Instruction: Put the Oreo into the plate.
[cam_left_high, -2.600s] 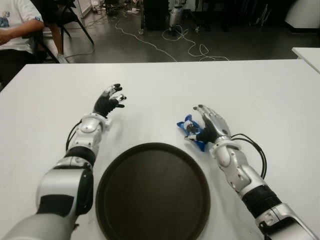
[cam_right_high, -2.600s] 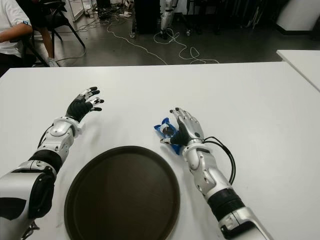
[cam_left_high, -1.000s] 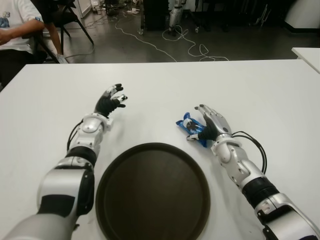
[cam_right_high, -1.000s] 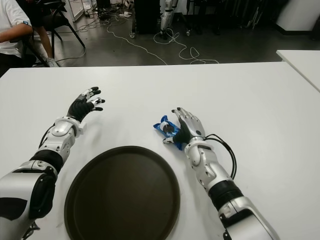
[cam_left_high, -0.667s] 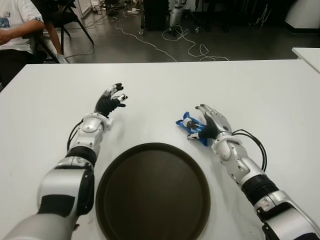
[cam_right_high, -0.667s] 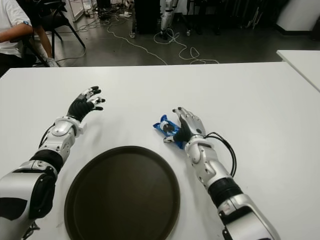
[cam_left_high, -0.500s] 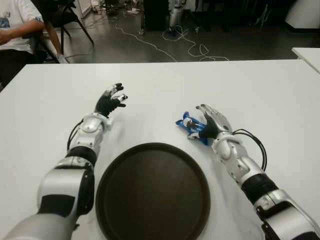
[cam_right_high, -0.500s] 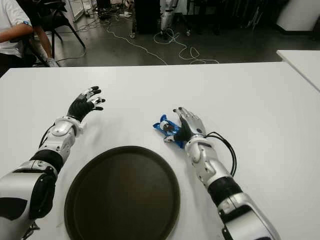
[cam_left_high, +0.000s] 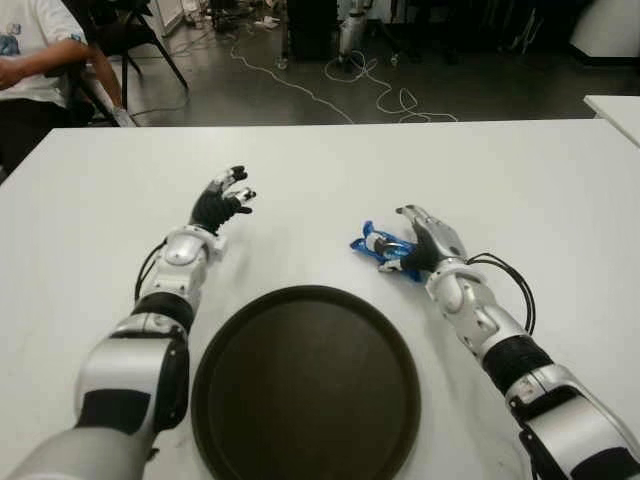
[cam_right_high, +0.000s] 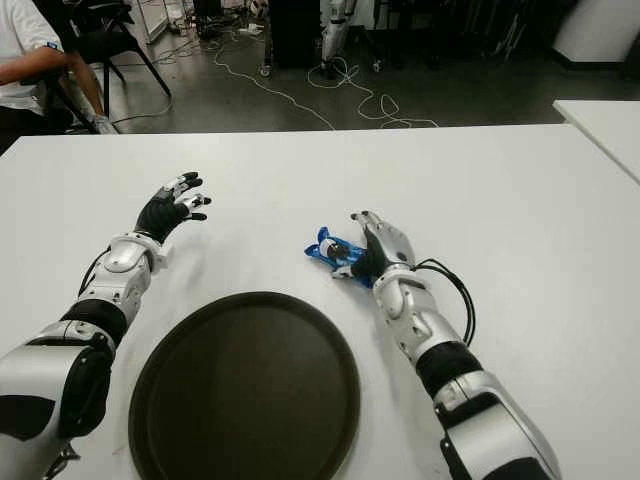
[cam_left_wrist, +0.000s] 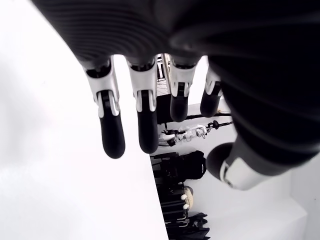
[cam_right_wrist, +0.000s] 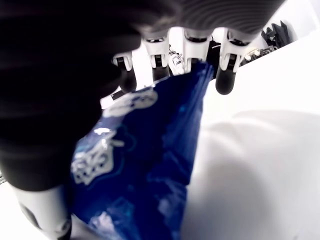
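The Oreo is a blue packet (cam_left_high: 377, 244) on the white table (cam_left_high: 520, 190), just beyond the right rim of the round dark plate (cam_left_high: 305, 385). My right hand (cam_left_high: 396, 240) is on it: the packet (cam_right_wrist: 145, 165) fills the palm, the fingers (cam_right_wrist: 224, 75) curl over its far edge and the thumb presses its near side. One end of the packet pokes out to the left of the hand. My left hand (cam_left_high: 225, 195) is idle, beyond the plate on its left, with fingers (cam_left_wrist: 112, 135) spread and nothing in them.
A seated person (cam_left_high: 35, 60) is at the far left behind the table. Cables (cam_left_high: 380, 95) trail over the dark floor beyond the far edge. A second white table's corner (cam_left_high: 615, 105) shows at the right.
My right hand has slid a little forward and away from the plate, and the packet has gone with it. The left arm has stayed where it was.
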